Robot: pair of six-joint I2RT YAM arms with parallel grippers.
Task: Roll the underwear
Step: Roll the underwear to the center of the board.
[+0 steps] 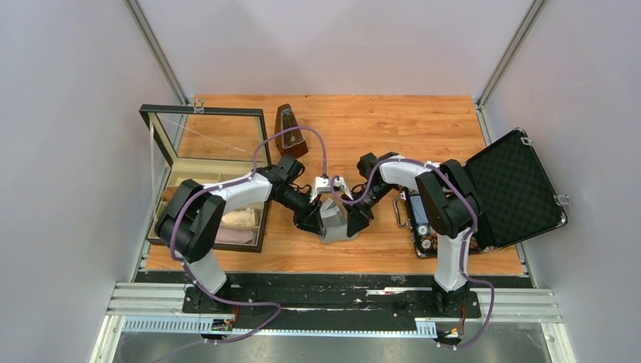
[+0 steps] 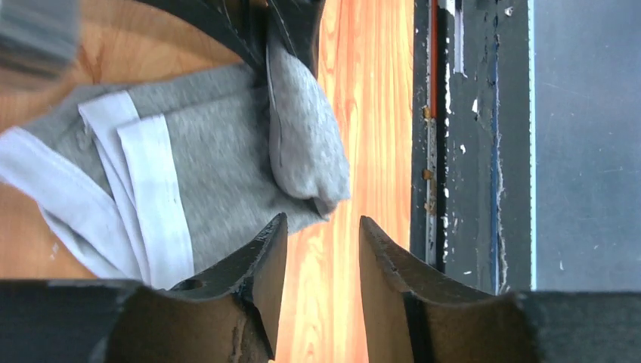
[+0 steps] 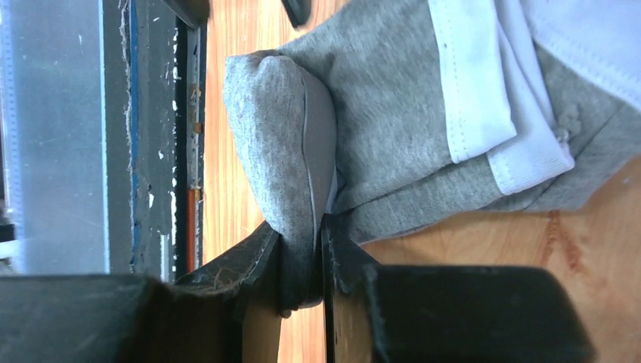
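**Top view:** the underwear (image 1: 332, 221) lies on the worktop (image 1: 393, 128) between the two arms, whose links largely hide the fingertips.

**Left wrist view:** the left end effector (image 2: 323, 223) is parted and grips nothing. The grey fold lies just beyond its fingers, and the garment is cut off at the frame edge.

**Right wrist view:** the right end effector (image 3: 301, 231) is pinched tight on the bunched fold of the fabric.

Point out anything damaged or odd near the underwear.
The left pincer has chipped, ragged finger pads. The right pincer pinches a rolled fold of the underwear, nothing odd there.
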